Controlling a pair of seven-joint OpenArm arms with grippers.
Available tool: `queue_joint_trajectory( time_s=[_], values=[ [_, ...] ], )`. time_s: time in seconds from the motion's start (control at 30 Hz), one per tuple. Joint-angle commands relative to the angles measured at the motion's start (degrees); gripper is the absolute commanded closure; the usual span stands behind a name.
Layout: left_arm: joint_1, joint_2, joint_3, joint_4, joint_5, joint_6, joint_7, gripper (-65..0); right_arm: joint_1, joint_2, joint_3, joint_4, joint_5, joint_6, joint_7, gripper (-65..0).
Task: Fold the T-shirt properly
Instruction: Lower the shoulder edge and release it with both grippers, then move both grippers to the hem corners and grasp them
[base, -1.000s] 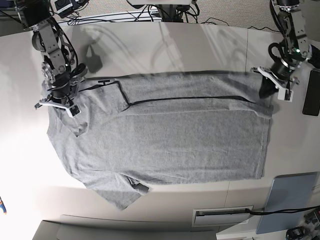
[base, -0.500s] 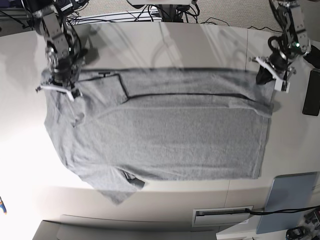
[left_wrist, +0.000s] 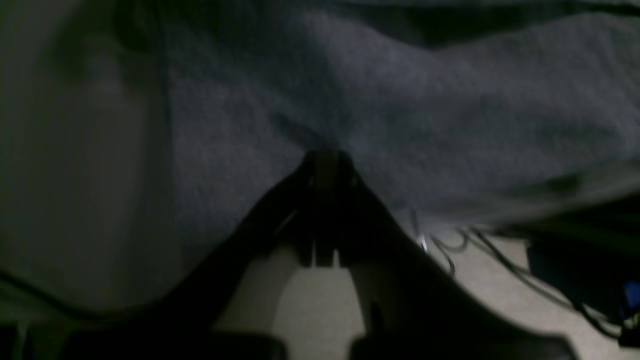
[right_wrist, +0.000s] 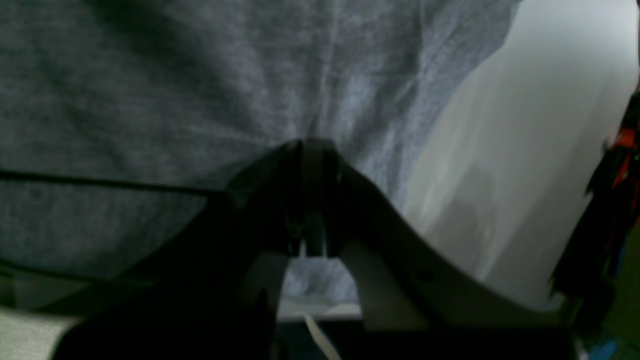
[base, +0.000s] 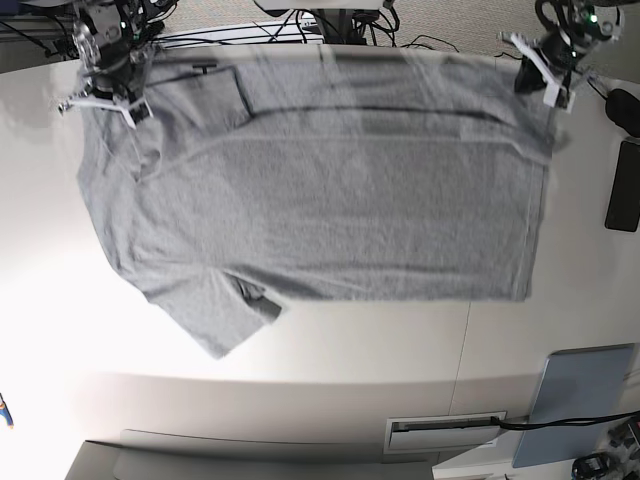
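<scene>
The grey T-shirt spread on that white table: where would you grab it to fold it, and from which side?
By the two corners of its far edge, coming from the back of the white table. The grey cotton T-shirt lies spread wide and limp, so one grip would let it sag. The left hand and right hand are each shut on one of those corners.

White table, glare at left; black cables behind; grey-blue pad at lower right.

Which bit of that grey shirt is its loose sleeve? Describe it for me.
Start at the big heather-grey cotton T-shirt spread over the pale table. Follow its near edge toward the base view's left: the short sleeve juts out there as a slanted flap, the only part beyond the straight edge.
</scene>
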Motion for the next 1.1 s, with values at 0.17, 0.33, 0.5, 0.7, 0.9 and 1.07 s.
queue_joint_trajectory(
  time_s=[0.17,0.33,0.5,0.7,0.9,1.07],
  values=[
    [3.5,-0.2,0.3,6.1,4.1,0.2,4.3,0.0,-1.6,0.8,3.0,4.3,-0.8,-0.4,1.7,0.0],
    [3.0,-1.9,0.2,14.4,4.0,0.9,4.1,0.0,-1.3,0.8,6.6,10.1,-2.6,-0.4,3.0,0.0],
    [-1.5,-4.4,0.2,17.7,2.6,8.2,4.3,-14.1,1.4,0.8,10.8,13.3,-5.9,0.5,3.0,0.0],
    [-12.7,-4.6,0.2,13.6,-4.8,9.3,4.9,-24.1,7.8,0.7,12.3,13.3,-3.5,5.2,3.2,-16.1],
    [-26.8,-4.6,0.3,1.4,-7.6,6.4,5.2,-24.1,14.2,0.6,12.3,13.2,2.1,5.1,8.9,-31.3],
    [-37.2,-4.6,0.4,-10.6,-10.0,2.0,5.2,-24.1,21.2,-1.5,12.2,8.4,15.0,5.2,6.5,-31.3]
  ],
)
